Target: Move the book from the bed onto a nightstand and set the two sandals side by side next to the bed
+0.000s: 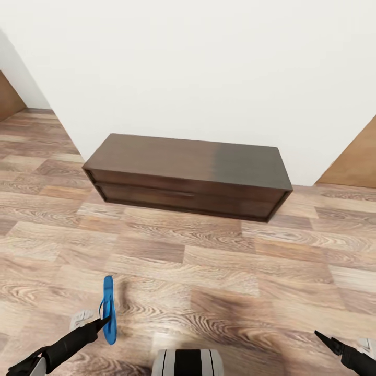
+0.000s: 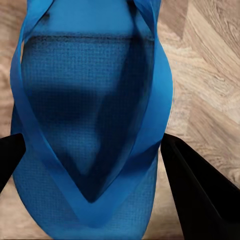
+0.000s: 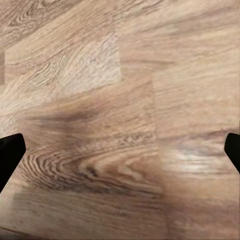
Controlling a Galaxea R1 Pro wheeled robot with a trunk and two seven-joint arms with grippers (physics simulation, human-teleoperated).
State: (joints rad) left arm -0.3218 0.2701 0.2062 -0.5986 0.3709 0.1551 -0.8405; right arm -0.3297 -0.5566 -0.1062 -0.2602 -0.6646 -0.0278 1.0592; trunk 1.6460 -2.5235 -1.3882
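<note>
Head view: a long low dark-wood cabinet (image 1: 188, 175) with two drawer fronts stands against a white wall (image 1: 198, 68), resting on the light wood-plank floor (image 1: 209, 271). Brown wooden door panels show at the far left (image 1: 9, 99) and far right (image 1: 352, 162) edges of the wall. Low in the picture, the left gripper (image 1: 104, 319) reaches forward on its dark arm, and a bright blue sandal (image 1: 108, 309) stands on edge at its tips, its thin sole seen side-on and its length running away from the robot. The sandal is held above the floor, with a faint shadow on the planks just beside it. The right gripper (image 1: 326, 339) juts in from the lower right corner, well apart from the sandal, with bare planks under it. The robot's striped trunk (image 1: 188, 363) shows at the bottom middle.

In the left wrist view the sandal (image 2: 90, 125) lies between the two dark fingers (image 2: 200, 195), its thong straps meeting in a V toward the camera; the jaws are clenched on its sole edges, with floor planks behind.

In the right wrist view the two dark fingertips (image 3: 11, 155) sit at opposite edges of the picture, the jaws spread wide and released, with wood grain (image 3: 120, 120) between them.
</note>
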